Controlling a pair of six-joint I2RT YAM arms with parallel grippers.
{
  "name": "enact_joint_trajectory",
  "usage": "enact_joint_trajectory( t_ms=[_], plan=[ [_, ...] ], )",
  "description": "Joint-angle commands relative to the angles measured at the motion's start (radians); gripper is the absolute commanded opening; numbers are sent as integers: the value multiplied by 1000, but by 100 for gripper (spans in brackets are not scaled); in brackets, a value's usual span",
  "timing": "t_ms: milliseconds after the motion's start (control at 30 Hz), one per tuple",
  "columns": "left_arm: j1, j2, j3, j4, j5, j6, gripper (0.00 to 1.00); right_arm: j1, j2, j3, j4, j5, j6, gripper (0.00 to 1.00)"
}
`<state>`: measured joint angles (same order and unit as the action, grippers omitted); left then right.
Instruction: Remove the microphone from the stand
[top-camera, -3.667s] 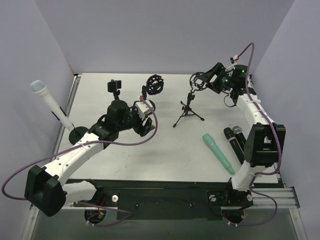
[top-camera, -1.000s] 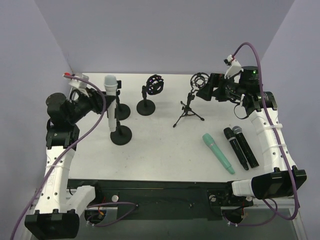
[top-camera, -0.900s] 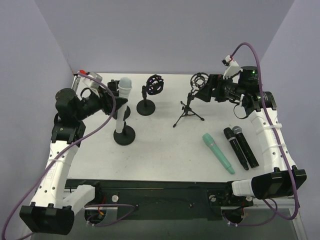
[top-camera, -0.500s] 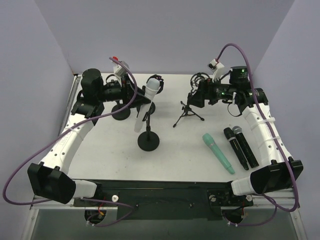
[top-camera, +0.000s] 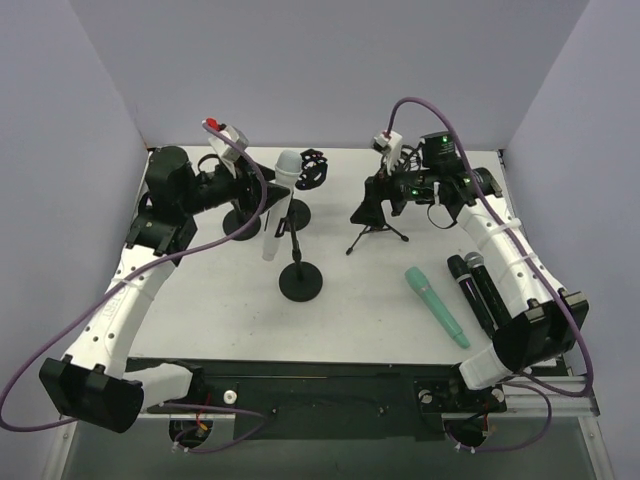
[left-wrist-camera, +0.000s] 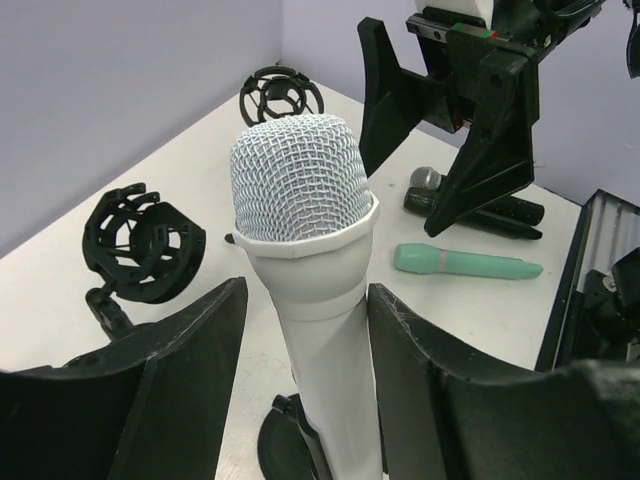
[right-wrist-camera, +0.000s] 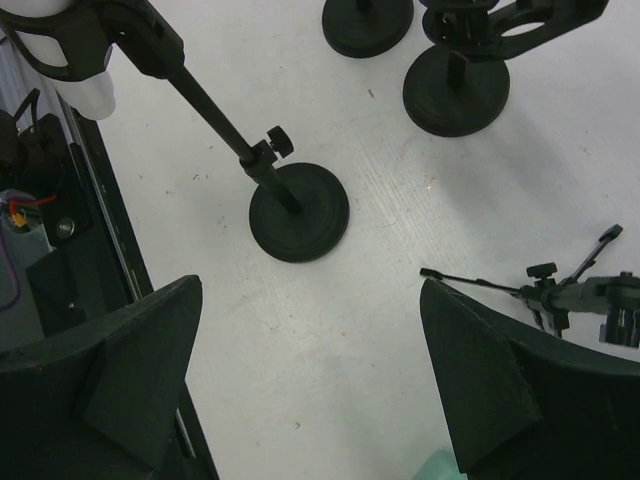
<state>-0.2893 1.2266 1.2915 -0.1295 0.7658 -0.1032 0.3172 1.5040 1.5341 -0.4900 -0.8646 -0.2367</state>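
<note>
A white microphone (top-camera: 276, 210) with a mesh head sits tilted in the clip of a black stand with a round base (top-camera: 300, 283). My left gripper (top-camera: 258, 196) is partly open around the microphone's body just below the head, with a finger on each side in the left wrist view (left-wrist-camera: 305, 300). In the right wrist view the microphone's lower end (right-wrist-camera: 95, 95) shows in the clip above the stand's base (right-wrist-camera: 298, 212). My right gripper (top-camera: 370, 203) is wide open and empty. It hangs above the table right of the stand (right-wrist-camera: 315, 400).
A small tripod stand (top-camera: 377, 232) is under the right gripper. A shock-mount stand (top-camera: 312, 170) and another round base (top-camera: 240, 222) stand behind the microphone. A green microphone (top-camera: 437, 306) and two black microphones (top-camera: 480, 292) lie at the right.
My left gripper carried the microphone and its stand from the far left to the table's middle. The right gripper moved left, toward the stand.
</note>
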Motion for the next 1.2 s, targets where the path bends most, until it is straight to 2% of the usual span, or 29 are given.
enact_joint_trajectory(
  t_ms=[0,167,367,433,567,667,733,900,1033,1100,1167],
  plan=[
    [-22,-32,-21,-4,-103,72,62,43,36,87,-1,-45,-131,85],
    [-71,-12,-9,-31,-120,134,62,111,91,119,5,-77,-225,85],
    [-131,10,-4,-62,-174,215,59,175,130,120,42,-122,-218,85],
    [-132,14,-1,-56,-155,215,51,184,145,118,88,-137,-181,85],
    [-128,5,12,-82,-96,267,26,212,174,97,212,-155,-78,84],
    [-97,-4,15,-93,-18,289,7,227,177,40,417,-154,28,84],
    [-67,-10,15,-91,27,267,1,238,188,21,481,-155,71,84],
    [-5,-16,2,-67,96,217,0,276,240,-5,681,-177,216,83],
    [21,-10,-1,-33,90,172,0,306,281,7,774,-178,326,77],
    [26,-9,-3,-19,89,171,0,316,304,23,792,-186,364,70],
    [26,-4,2,-12,87,172,0,321,324,24,815,-185,404,55]
  ],
)
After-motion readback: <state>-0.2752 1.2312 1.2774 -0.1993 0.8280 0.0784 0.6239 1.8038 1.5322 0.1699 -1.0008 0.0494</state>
